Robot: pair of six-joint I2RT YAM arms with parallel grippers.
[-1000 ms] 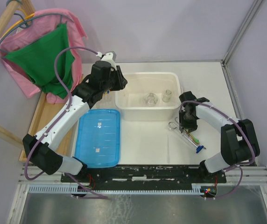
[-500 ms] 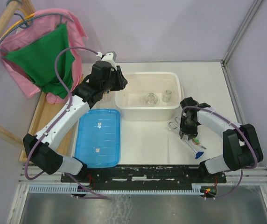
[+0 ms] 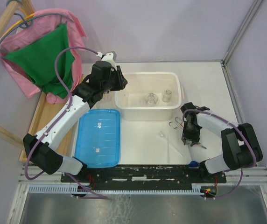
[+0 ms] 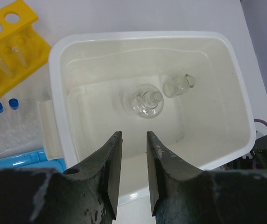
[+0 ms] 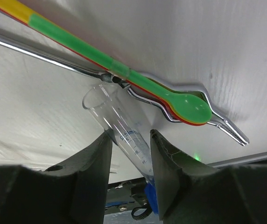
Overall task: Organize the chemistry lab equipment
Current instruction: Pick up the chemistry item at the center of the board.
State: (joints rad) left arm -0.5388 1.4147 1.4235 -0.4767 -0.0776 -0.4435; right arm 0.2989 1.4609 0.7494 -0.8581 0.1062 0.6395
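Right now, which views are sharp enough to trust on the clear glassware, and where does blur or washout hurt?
Right wrist: clear tube sharp, print legible; right claw flanking it is dark, blurred. Left wrist: flasks crisp but pale against the white tub; left claw soft. Top external: flasks only faint outlines.

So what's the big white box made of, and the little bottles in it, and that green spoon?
The white tub looks like plastic: opaque, smooth and slightly glossy, with a rounded moulded rim. The two small flasks look like glass, see-through with bright glints, though clear plastic is possible. The green spoon looks like smooth plastic, one solid colour all through and not shiny like the metal beside it.
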